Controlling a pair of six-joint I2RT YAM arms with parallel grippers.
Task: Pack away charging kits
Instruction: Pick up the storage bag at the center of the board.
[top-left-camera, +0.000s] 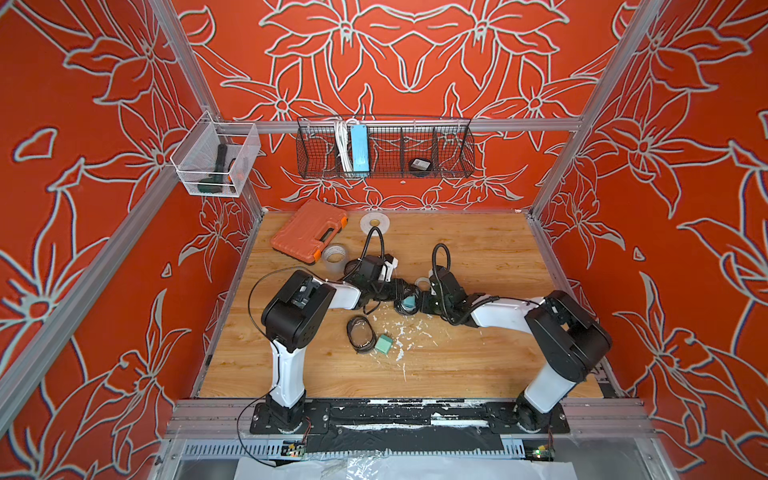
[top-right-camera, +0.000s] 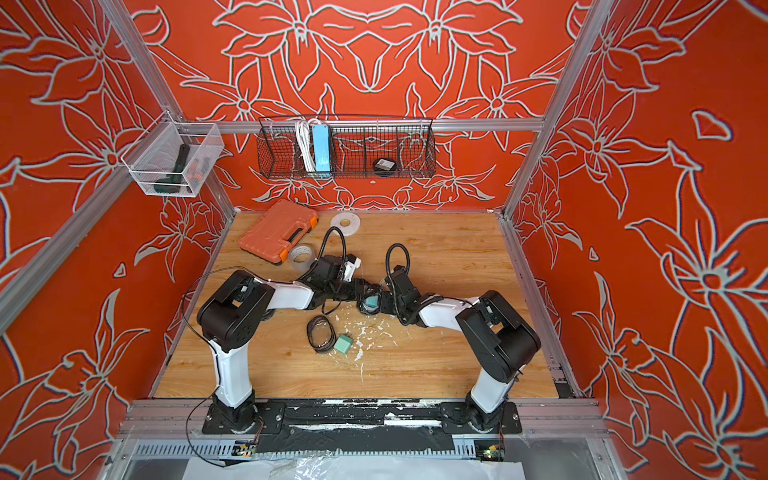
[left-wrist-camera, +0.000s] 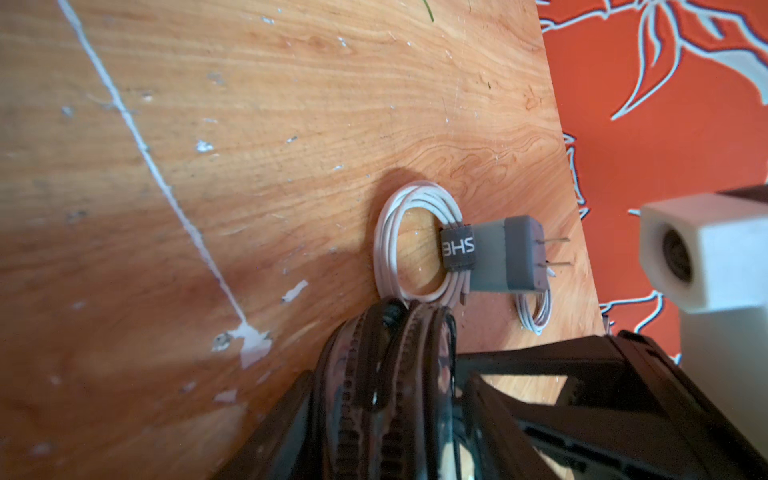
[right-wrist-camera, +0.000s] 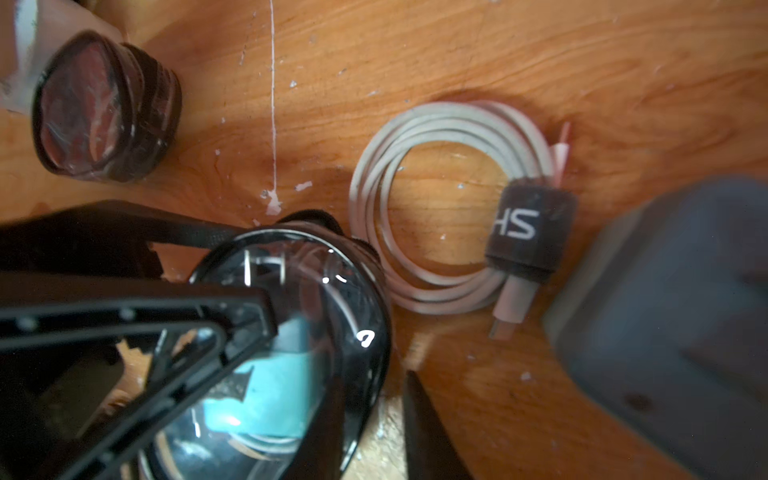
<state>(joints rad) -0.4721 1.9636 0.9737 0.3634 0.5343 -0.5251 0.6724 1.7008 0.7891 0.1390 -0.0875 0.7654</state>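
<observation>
Pouch (right-wrist-camera: 320, 266), teal adapter (right-wrist-camera: 266, 386) inside, sits mid table (top-left-camera: 478, 257) between left gripper (left-wrist-camera: 386, 374) and right gripper (right-wrist-camera: 332, 340), each partly open astride its rim, clamping untellable; best brace one side while the other seats contents, clear of the neighbouring white cable (right-wrist-camera: 449, 124).

Both top views bright, evenly lit, edges bowed by wide lens; wrist views warm, soft shadow beside cable (left-wrist-camera: 384, 249), glare on pouch (right-wrist-camera: 316, 291), adapter (right-wrist-camera: 665, 311) blurred
</observation>
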